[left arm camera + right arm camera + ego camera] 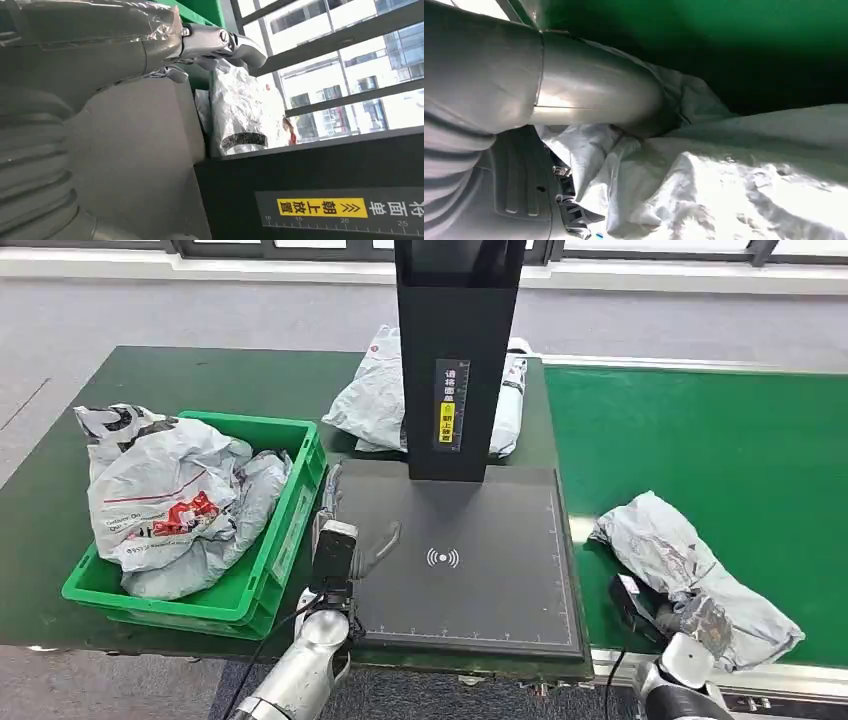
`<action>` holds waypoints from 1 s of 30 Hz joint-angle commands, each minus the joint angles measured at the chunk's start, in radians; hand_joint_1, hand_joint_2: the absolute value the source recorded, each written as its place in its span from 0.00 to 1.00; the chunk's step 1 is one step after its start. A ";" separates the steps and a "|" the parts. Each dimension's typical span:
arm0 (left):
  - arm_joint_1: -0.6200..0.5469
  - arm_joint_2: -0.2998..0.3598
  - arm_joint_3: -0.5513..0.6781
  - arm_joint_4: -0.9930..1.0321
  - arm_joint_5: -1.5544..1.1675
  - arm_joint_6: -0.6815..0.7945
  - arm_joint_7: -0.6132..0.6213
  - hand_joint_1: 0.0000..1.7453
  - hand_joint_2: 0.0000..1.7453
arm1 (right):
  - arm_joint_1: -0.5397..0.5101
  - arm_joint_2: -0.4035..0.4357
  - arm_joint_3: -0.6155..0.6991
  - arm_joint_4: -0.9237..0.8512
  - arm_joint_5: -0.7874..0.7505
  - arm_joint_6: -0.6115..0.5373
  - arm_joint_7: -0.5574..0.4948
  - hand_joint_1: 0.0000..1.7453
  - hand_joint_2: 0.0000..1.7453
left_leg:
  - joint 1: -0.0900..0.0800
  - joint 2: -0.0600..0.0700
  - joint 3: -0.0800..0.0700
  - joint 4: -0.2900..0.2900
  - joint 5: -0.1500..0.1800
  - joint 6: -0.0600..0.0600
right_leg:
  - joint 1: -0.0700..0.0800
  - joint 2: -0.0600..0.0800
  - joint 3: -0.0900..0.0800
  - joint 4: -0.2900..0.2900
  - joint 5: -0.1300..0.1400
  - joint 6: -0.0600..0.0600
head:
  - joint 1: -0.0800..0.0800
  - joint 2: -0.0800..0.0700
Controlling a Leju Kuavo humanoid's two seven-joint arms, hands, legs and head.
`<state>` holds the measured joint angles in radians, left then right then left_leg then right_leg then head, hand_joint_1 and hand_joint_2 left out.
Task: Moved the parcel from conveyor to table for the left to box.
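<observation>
Green belt [720, 430] fills the right half of the head view, and a darker green table [60, 490] takes the left. At centre sits a black scan pad [480, 560] with a black post [455, 350] rising from its far edge. Left of the pad stands a green crate [285, 530] already heaped with bagged parcels [170, 500], and another grey bag [375, 400] lies behind the post at upper centre.

The parcel [690, 575] to be moved lies on the belt at lower right, just beside the pad's right edge. It is a grey poly mailer, wrinkled and slack, so I judge it light, soft and rather slick; nothing suggests fragile contents, though what is inside cannot be seen. A bag like this will sag and fold when lifted, so a hold across its fuller middle, gathering a thick bunch of film and contents, looks safer than a pinch at a thin corner.

The right hand [690, 620] is on the parcel's near end; in the right wrist view the thumb [594, 95] presses into the crumpled film [744, 185], but I cannot tell whether the fingers have closed on it.

The left hand [350, 540] hovers over the pad's left edge, fingers spread and holding nothing.
</observation>
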<state>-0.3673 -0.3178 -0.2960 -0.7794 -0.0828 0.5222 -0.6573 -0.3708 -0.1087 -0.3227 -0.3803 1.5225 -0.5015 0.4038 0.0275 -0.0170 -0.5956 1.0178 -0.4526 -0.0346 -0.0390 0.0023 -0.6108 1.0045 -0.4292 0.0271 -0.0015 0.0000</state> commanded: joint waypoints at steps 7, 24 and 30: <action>-0.019 0.017 0.110 0.004 -0.030 0.050 -0.017 0.00 1.00 | 0.142 0.298 0.209 -0.714 -0.750 -0.086 -0.815 1.00 1.00 | 0.001 0.009 0.003 -0.004 -0.001 0.000 | 0.002 0.008 -0.003 -0.002 0.001 -0.006 | 0.000 0.000; -0.035 0.008 0.080 0.005 -0.091 0.020 0.015 0.00 1.00 | 0.312 0.248 0.617 -0.768 -0.586 0.339 -0.549 1.00 1.00 | 0.002 0.003 0.000 -0.002 0.000 -0.002 | 0.003 0.002 -0.004 0.000 -0.001 -0.006 | 0.000 0.000; -0.042 0.006 0.069 0.018 -0.088 0.023 0.022 0.00 1.00 | 0.312 0.217 0.676 -0.644 -0.531 0.342 -0.498 0.00 1.00 | 0.002 0.001 0.004 -0.005 0.000 -0.002 | 0.003 0.000 0.000 -0.003 -0.001 -0.007 | 0.000 0.000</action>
<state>-0.3606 -0.3235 -0.2224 -0.8167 -0.1743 0.5482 -0.6478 -0.0450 0.1744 0.2215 -1.1983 0.9570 -0.1763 -0.1407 0.0291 -0.0172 -0.5976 1.0165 -0.4520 -0.0394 -0.0375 0.0032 -0.6167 1.0052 -0.4305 0.0242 -0.0015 0.0000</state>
